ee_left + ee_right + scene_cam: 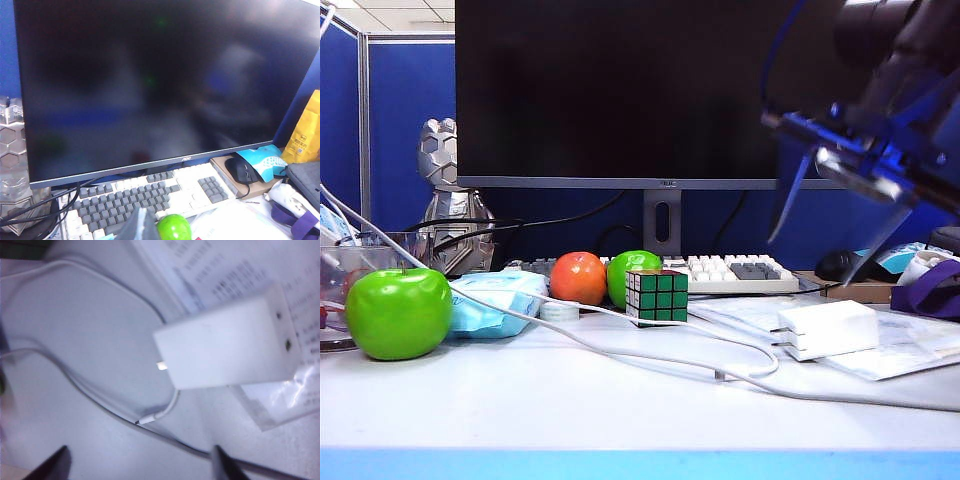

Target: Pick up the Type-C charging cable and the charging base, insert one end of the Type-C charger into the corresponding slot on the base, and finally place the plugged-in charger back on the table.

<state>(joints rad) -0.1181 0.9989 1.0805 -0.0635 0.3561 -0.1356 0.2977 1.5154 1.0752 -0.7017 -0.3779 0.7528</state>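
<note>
Charging base (pixel 227 346) lies flat on table (pixel 620 410), Type-C charging cable (pixel 150 417) plug just beside. Base: rigid, smooth, likely slippery; grip the long sides. Right gripper (pixel 140 465) open above; left gripper unseen, closed.

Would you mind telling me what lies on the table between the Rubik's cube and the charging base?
In the exterior view, only white cords, flat papers and bare table lie between the Rubik's cube and the charging base; nothing else stands there.

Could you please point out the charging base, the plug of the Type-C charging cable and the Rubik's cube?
charging base (pixel 225 350), right wrist view, middle of its broad face.
Type-C charging cable (pixel 148 418), right wrist view, its small plug.
Rubik's cube (pixel 656 296), exterior view, its front face.
</note>
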